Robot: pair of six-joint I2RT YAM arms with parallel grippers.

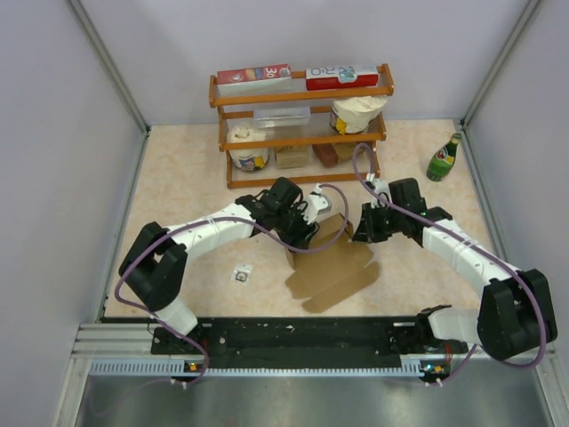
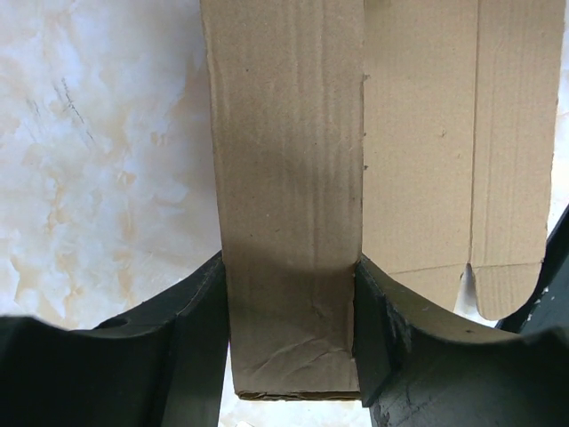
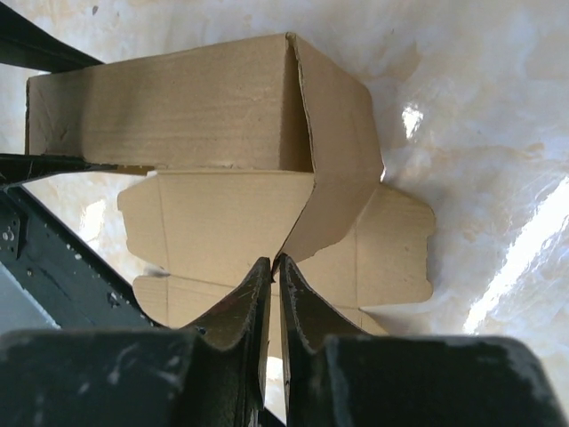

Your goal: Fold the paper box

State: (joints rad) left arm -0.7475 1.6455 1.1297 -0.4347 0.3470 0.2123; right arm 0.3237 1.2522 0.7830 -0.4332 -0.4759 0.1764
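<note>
The paper box (image 1: 333, 262) is plain brown cardboard, partly folded, lying mid-table between both arms. My left gripper (image 1: 298, 224) is shut on one raised, doubled side wall of the paper box (image 2: 289, 178). That strip fills the gap between the black fingers (image 2: 200, 329) of the left gripper (image 2: 292, 329). From the right side my right gripper (image 1: 364, 227) reaches the box. In the right wrist view its tips (image 3: 274, 264) are nearly together at the lower corner of an upright flap of the paper box (image 3: 329, 160). Flat panels with tabs lie on the table behind that flap.
A wooden shelf (image 1: 302, 124) at the back holds red-and-white cartons, tubs and small items. A green bottle (image 1: 444, 158) stands at the back right. A small dark-and-white item (image 1: 241, 274) lies left of the box. Grey walls close in both sides.
</note>
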